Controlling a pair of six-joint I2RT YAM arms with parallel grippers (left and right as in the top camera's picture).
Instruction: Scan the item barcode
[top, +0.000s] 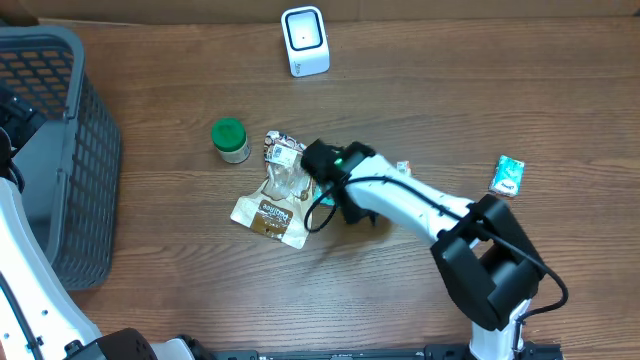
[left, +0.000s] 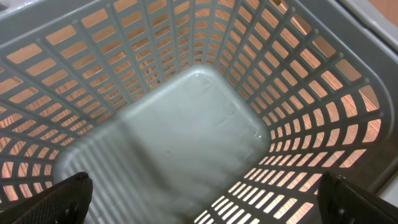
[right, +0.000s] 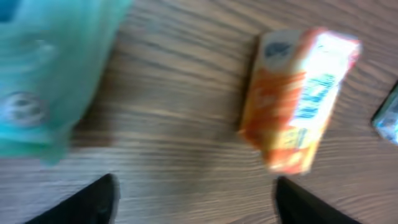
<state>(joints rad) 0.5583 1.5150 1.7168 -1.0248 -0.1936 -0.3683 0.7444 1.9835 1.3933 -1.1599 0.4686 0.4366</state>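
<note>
Hovering well short of the scanner (top: 305, 40), the right gripper (right: 196, 190) stands wide, nothing in it; the left gripper (left: 205, 183), far left of the scanner, gapes too. The box (right: 298, 99), probably the item though blurred, lies well apart from the scanner. Danger: a hasty grab knocks it, burying the barcode.

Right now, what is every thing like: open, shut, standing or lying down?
basket, empty
jar, upright, green lid on
brown pouch, lying flat
orange box, lying down
scanner, standing upright
left gripper, open above basket
right gripper, open, holding nothing
</note>
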